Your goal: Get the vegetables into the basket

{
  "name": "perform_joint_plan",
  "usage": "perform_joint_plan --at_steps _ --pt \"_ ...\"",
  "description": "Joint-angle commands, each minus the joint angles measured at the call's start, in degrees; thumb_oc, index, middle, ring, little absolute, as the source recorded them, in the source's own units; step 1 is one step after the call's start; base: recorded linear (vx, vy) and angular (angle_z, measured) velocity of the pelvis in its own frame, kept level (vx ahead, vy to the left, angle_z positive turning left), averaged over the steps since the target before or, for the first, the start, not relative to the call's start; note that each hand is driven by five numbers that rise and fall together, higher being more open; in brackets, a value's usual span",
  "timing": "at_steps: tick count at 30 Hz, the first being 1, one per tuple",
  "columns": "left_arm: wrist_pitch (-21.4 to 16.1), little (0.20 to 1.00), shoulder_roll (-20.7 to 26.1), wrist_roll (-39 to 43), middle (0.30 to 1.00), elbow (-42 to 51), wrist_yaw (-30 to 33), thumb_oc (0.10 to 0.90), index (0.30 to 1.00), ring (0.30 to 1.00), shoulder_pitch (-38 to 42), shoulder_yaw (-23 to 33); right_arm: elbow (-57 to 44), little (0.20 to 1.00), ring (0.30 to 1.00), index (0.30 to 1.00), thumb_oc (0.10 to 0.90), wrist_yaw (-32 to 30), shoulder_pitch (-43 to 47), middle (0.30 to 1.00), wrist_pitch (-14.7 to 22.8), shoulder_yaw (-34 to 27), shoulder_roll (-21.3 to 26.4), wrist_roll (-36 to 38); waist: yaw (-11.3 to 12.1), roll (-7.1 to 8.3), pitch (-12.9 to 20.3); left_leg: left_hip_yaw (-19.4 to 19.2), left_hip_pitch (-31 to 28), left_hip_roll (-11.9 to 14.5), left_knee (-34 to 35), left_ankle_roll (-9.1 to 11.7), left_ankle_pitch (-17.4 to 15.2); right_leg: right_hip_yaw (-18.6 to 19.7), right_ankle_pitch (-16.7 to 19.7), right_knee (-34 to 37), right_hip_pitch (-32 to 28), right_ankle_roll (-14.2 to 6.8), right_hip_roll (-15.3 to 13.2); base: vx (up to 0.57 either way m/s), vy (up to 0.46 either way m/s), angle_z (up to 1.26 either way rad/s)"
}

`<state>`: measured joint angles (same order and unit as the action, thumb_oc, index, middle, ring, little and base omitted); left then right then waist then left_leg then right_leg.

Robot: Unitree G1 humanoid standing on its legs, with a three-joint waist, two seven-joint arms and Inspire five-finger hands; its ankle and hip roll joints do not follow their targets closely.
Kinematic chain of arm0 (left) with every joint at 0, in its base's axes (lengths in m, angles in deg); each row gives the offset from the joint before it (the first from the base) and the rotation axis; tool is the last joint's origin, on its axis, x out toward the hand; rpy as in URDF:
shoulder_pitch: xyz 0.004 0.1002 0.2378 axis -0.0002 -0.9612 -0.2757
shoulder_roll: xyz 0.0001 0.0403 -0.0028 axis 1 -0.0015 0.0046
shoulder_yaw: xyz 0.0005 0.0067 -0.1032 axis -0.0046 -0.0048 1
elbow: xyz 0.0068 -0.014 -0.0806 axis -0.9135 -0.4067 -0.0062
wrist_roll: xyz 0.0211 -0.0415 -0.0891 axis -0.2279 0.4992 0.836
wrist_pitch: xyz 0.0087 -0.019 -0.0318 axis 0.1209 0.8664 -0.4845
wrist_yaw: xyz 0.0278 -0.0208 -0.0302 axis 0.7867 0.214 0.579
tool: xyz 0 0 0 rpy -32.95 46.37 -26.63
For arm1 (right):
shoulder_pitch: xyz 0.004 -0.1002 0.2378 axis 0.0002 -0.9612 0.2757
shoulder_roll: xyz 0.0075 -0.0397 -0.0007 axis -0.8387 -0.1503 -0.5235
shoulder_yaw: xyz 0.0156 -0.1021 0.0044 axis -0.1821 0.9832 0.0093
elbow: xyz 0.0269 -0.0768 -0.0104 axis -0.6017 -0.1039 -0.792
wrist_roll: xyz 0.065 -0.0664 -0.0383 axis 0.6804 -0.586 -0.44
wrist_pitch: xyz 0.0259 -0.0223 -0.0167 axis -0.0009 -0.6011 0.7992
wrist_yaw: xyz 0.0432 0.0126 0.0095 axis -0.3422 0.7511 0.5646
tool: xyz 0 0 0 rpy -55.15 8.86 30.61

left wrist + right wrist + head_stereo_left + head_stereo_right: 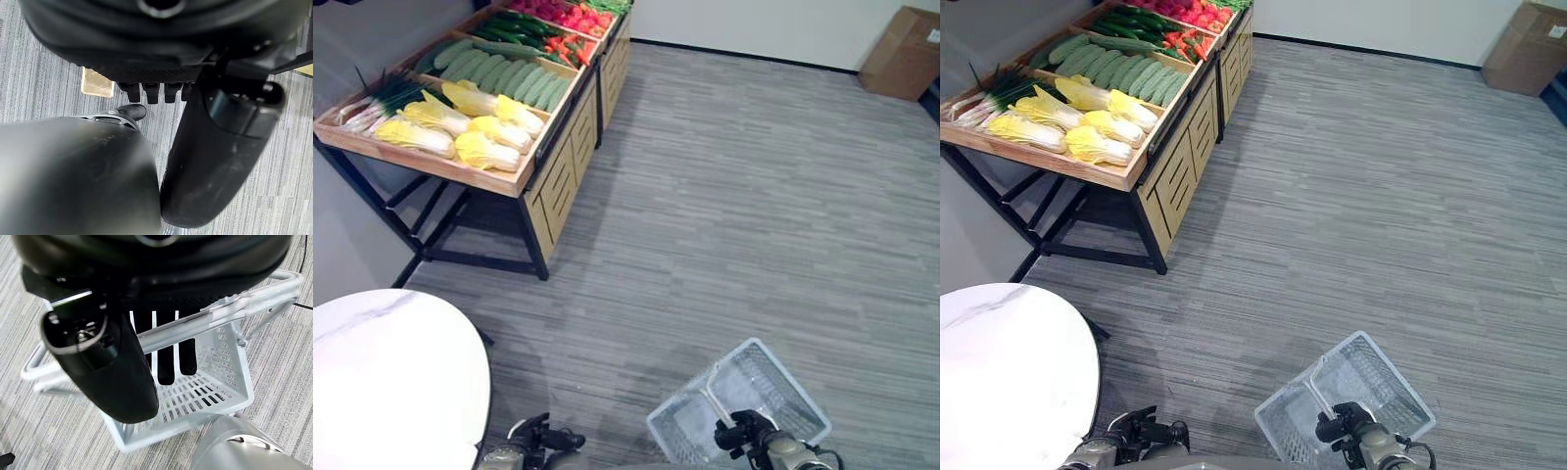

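The vegetables lie far off on a wooden stand [499, 181] at the upper left: yellow cabbages [480, 132], pale green gourds [504, 73], leeks [382, 98], dark cucumbers [509, 27] and red peppers [573, 15]. A white plastic basket [773, 387] hangs low at the lower right, above the floor. My right hand [749, 433] is shut on its handle [205, 318], which runs between the thumb and the fingers [166, 357]. My left hand [543, 439] is at the bottom edge, its fingers [146, 90] open and holding nothing.
A round white table [382, 372] stands at my lower left. A cardboard box [901, 54] sits against the far wall at the upper right. Open grey carpet [734, 196] stretches between me and the stand.
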<state>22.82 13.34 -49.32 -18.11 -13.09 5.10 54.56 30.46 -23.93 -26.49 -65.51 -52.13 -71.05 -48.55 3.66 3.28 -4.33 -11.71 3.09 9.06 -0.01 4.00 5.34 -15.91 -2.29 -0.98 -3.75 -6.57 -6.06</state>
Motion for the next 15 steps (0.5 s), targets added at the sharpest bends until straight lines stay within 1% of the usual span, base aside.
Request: perform_joint_plan --at_steps 1,3,6,7,8,9,11,12,13,14,15 --pt "-0.42 1.0 0.42 -3.05 1.0 -2.47 -0.37 0.9 1.0 1.0 2.13 -0.27 0.71 0.3 0.3 0.3 0.4 0.17 1.35 0.3 0.46 0.33 0.17 -1.52 -0.11 -0.82 -2.83 2.48 -1.09 -1.55 0.44 1.43 -0.88 3.08 0.44 -1.14 1.97 -0.69 -0.27 0.0 -0.057 0.04" --pt "-0.36 1.0 0.23 -3.37 1.0 -2.29 -0.46 0.9 1.0 1.0 2.04 -0.67 0.87 0.3 0.3 0.3 0.4 0.05 0.76 0.3 0.43 0.13 0.22 -1.57 -0.28 -1.22 -2.93 2.82 -1.01 -1.43 0.37 1.56 -0.65 2.97 -0.01 -1.73 2.3 -0.33 0.14 -0.01 -0.05 -0.02" --pt "-0.27 1.0 -0.24 -3.53 1.0 -2.21 -0.32 0.9 1.0 1.0 2.24 -1.09 1.41 0.3 0.3 0.3 0.4 -0.56 0.11 0.3 0.59 -0.48 0.55 -1.49 -0.47 -1.35 -3.09 4.52 -0.67 -1.97 -0.47 1.61 -0.85 3.35 -0.01 -1.73 2.45 -0.07 0.34 -0.03 -0.037 -0.01" --pt "-0.32 1.0 -0.46 -3.1 1.0 -2.09 -0.15 0.9 1.0 1.0 2.34 -1.2 1.36 0.3 0.3 0.3 0.4 -0.73 -0.05 0.3 0.7 -0.66 0.71 -1.37 -0.32 -1.16 -3.37 6.95 -0.16 -2.91 -2.01 1.52 -1.73 3.88 0.06 -2.17 2.73 0.06 0.16 -0.05 -0.032 0.02" --pt "-0.48 1.0 -0.74 -2.37 1.0 -1.85 0.08 0.9 1.0 1.0 2.61 -1.43 1.37 0.3 0.3 0.3 0.4 -0.9 0.08 0.3 0.72 -0.66 0.94 -1.36 0.17 -1.05 -3.71 11.36 0.3 -4.71 -2.75 1.34 -2.81 4.76 -0.09 -3.02 3.3 0.15 0.06 -0.05 -0.004 -0.01" --pt "-0.54 1.0 -0.89 -1.6 1.0 -1.6 0.2 0.9 1.0 1.0 2.59 -1.44 1.7 0.3 0.3 0.3 0.4 -0.83 0.12 0.3 0.65 -0.67 1.22 -1.55 0.22 -1.16 -3.62 14.0 0.19 -5.79 -2.28 0.87 -3.99 6.09 -0.41 -4.28 4.25 0.13 0.2 -0.03 0.008 -0.1" --pt "-0.54 1.0 -0.89 -1.6 1.0 -1.6 0.2 0.9 1.0 1.0 2.59 -1.44 1.7 0.3 0.3 0.3 0.4 -0.83 0.12 0.3 0.65 -0.67 1.22 -1.55 0.22 -1.16 -3.62 14.0 0.19 -5.79 -2.28 0.87 -3.99 6.09 -0.41 -4.28 4.25 0.13 0.2 0.01 0.054 -0.45" --pt "-0.7 1.0 -1.35 -2.43 1.0 -2.19 0.12 0.9 1.0 1.0 1.87 -1.63 2.55 0.3 0.3 0.3 0.4 -1.25 -1.17 0.3 0.48 -2.5 1.44 -1.73 -1.23 -1.79 -2.19 9.13 -1.42 -5.38 -0.86 0.14 -3.82 6.5 0.21 -4.16 3.94 -0.52 -0.11 0.07 0.131 -0.37" --pt "-0.67 1.0 -1.43 -2.85 1.0 -2.58 -0.09 0.9 1.0 1.0 1.36 -1.44 3.49 0.3 0.3 0.3 0.4 -1.65 -2.04 0.3 0.51 -3.83 1.4 -1.01 -1.68 -1.81 -1.18 7.87 -2.41 -5.44 -0.39 0.17 -4.02 6.59 1.05 -2.64 3.18 -0.86 -0.48 0.07 0.158 0.0" --pt "-0.74 1.0 -1.51 -3.38 1.0 -2.58 -0.28 0.9 1.0 1.0 1.16 -1.62 3.72 0.3 0.3 0.3 0.4 -1.75 -2.35 0.3 0.52 -4.21 1.43 -0.65 -1.83 -1.91 -0.88 7.13 -3.25 -5.45 0.13 0.19 -4.17 7.17 1.67 -1.3 2.67 -1.05 -0.52 0.02 0.092 -0.18" --pt "-0.88 1.0 -1.32 -4.9 1.0 -2.71 -0.4 0.9 1.0 1.0 1.18 -2.02 4.4 0.3 0.3 0.3 0.4 -1.57 -2.11 0.3 0.34 -3.88 1.58 -1.16 -2.13 -1.85 -0.57 6.06 -3.96 -5.4 0.53 0.14 -4.53 8.35 2.63 0.6 2.25 -1.35 -0.59 -0.01 0.063 -0.39"
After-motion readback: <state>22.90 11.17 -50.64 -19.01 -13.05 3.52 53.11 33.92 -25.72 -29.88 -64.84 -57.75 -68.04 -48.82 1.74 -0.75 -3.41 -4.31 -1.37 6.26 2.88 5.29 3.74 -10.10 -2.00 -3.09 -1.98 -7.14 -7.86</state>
